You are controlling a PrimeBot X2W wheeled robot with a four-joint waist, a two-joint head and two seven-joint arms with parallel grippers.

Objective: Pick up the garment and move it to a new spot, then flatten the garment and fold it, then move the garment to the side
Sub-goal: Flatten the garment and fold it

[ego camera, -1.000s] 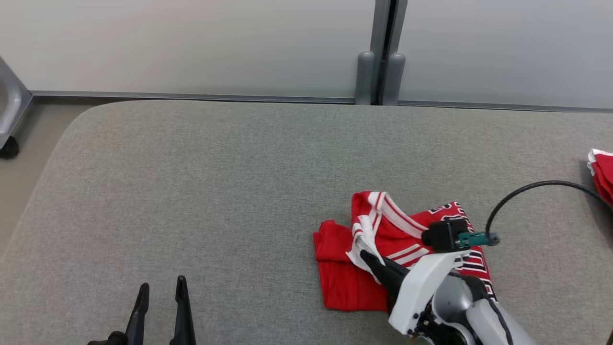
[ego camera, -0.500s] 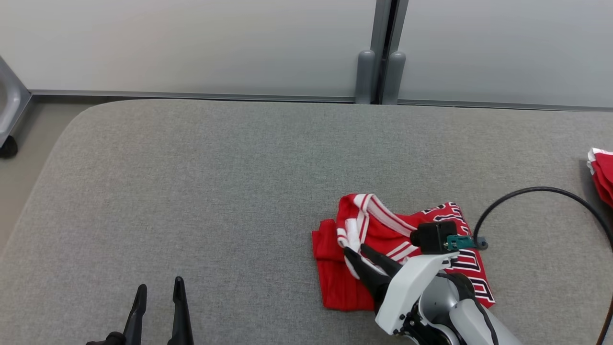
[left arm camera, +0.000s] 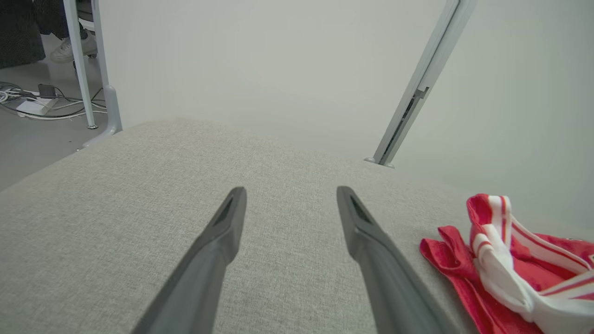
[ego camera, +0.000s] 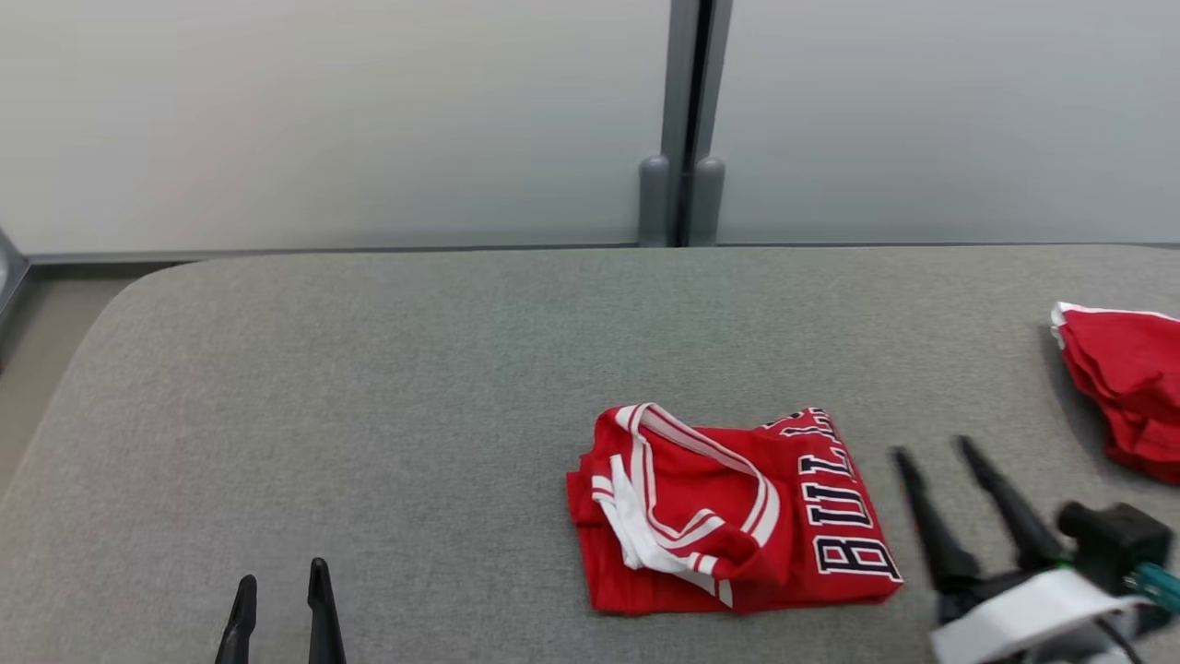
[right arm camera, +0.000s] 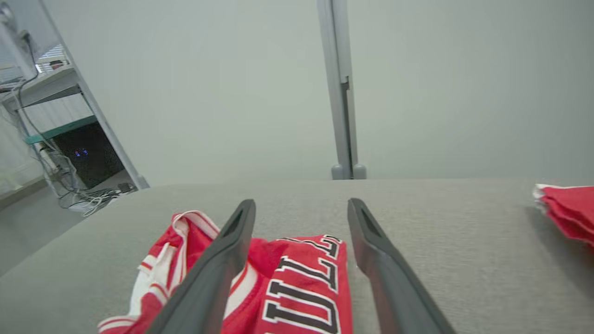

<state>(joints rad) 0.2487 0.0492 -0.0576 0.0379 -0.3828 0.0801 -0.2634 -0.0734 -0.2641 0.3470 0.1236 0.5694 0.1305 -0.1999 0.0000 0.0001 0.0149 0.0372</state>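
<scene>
Red garment lies folded on the grey table, lower centre of the head view, so we judge folding done; moving it aside is left. Our left jaws and right jaws stand wide open, holding nothing

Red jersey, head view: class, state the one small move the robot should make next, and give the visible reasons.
Probably bring the right gripper onto the jersey's right edge and close there. The jersey lies folded on the grey table, the gripper sits beside it, jaws open and empty, and another red garment lies farther right: only moving the jersey aside seems left.
</scene>
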